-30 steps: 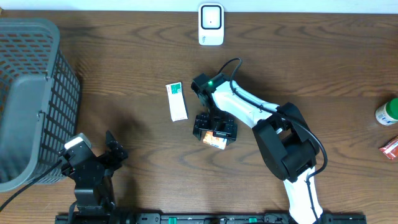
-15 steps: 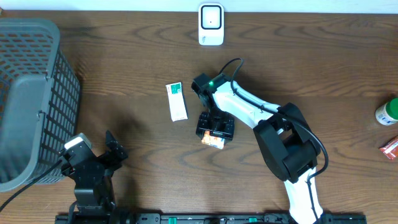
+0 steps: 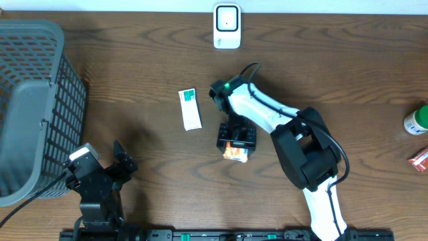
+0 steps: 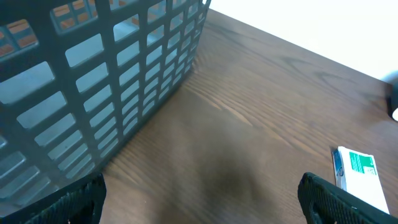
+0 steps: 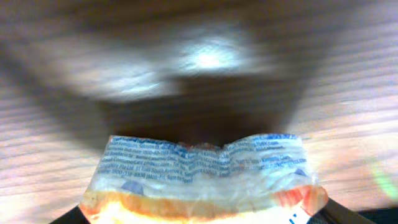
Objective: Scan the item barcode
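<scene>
The right gripper (image 3: 237, 140) is closed on a crinkled plastic packet (image 3: 235, 154), which hangs just above the desk (image 3: 348, 73) near its centre, printed face toward the wrist camera and long axis across the jaws. The barcode scanner (image 3: 227, 25) stands at the middle of the far edge, almost straight beyond the packet, well apart. The left gripper (image 3: 122, 161) rests wide open and empty near the front-left corner, farther from the scanner, so the presenting move falls to the right arm.
</scene>
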